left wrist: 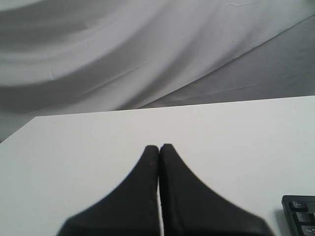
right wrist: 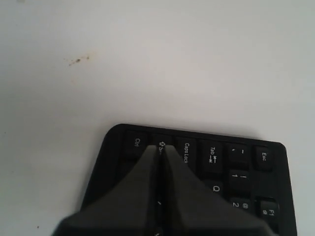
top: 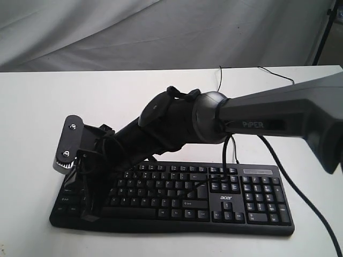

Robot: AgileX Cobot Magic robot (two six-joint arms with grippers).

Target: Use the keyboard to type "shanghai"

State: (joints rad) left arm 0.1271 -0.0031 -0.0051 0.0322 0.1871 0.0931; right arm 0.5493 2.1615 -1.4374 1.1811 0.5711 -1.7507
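My right gripper [right wrist: 160, 150] is pinched tight, fingertips together with nothing between them, and it reaches across to the left end of the keyboard [top: 187, 201]. The tips sit over the left Shift key, between Ctrl and Caps Lock; whether they're pressing it or just above it, I can't tell. The keyboard lies flat on the white table [top: 43, 107], near its front edge. My left gripper [left wrist: 159, 147] is closed too and empty, over bare table, with a keyboard corner nearby.
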